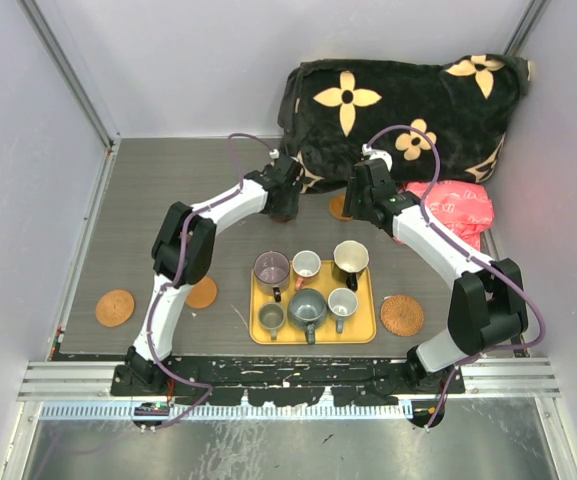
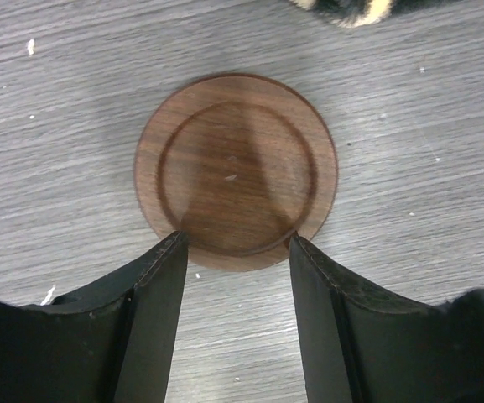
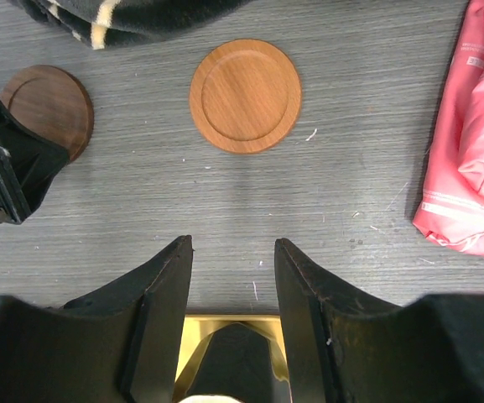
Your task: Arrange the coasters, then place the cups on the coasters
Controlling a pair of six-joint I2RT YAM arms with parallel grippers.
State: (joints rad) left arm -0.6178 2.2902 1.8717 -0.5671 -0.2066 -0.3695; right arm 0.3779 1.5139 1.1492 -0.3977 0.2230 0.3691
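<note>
Six cups [image 1: 308, 305]: sitting on tray [image 1: 366, 332].
Left jaws: hanging parted, empty, over dark coaster [image 2: 235, 168].
Right jaws: hanging parted, empty.

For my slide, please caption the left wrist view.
Left gripper, jaws apart, above a dark brown coaster lying on the grey table.

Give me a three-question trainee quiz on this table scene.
1. True or false: the right gripper holds a coaster.
2. The coaster below the left gripper is: A wicker; B dark brown; C orange-brown.
3. Fill in: the yellow tray holds ___ cups.
Key: 1 false; 2 B; 3 six.
</note>
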